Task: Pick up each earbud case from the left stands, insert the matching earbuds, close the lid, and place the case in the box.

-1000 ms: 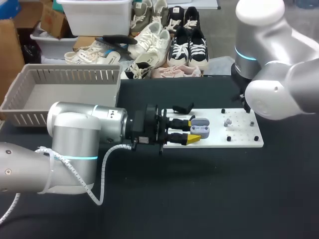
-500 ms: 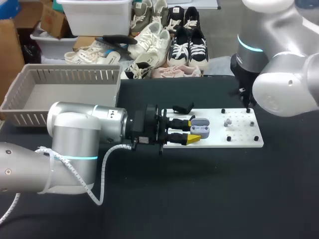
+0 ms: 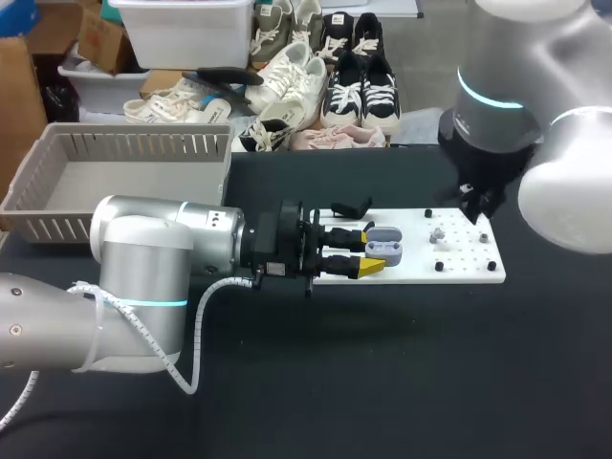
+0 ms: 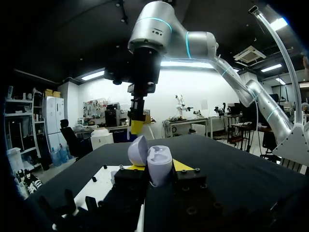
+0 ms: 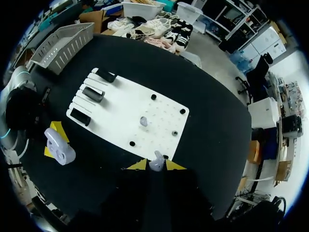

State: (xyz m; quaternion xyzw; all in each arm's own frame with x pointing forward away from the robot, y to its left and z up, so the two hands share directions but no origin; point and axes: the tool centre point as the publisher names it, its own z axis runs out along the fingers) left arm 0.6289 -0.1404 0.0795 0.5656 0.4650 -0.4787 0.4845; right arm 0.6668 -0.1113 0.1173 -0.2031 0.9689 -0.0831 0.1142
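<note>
The open earbud case (image 4: 159,163), light and likely slippery (best taken by its lower shell), is held pinched in the left gripper (image 3: 371,251) over the white board (image 3: 464,274), an earbud (image 5: 157,168) nipped in the right gripper (image 5: 156,165).

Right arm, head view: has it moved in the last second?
Yes. The right arm has swung toward the view's right: its elbow, earlier overlapping the white board's far right corner, now sits clear of it.
</note>
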